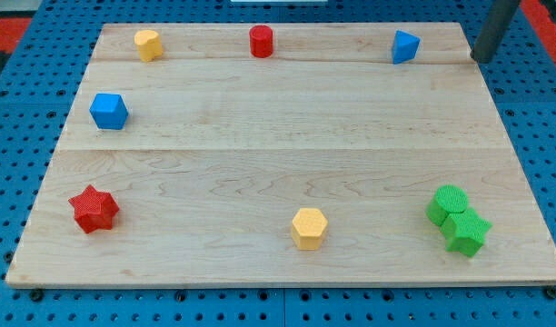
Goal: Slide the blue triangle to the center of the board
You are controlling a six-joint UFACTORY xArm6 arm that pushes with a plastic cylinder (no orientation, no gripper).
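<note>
The blue triangle [404, 46] sits near the top right corner of the wooden board [287, 136]. My tip [481, 59] is at the board's top right edge, to the right of the blue triangle and apart from it. The rod rises out of the view's top right.
A red cylinder [261, 41] and a yellow block [148, 44] stand along the top edge. A blue cube [108, 111] is at the left. A red star [94, 209] is at the bottom left. A yellow hexagon [309, 227] is at the bottom middle. A green cylinder [448, 203] and a green star [466, 232] touch at the bottom right.
</note>
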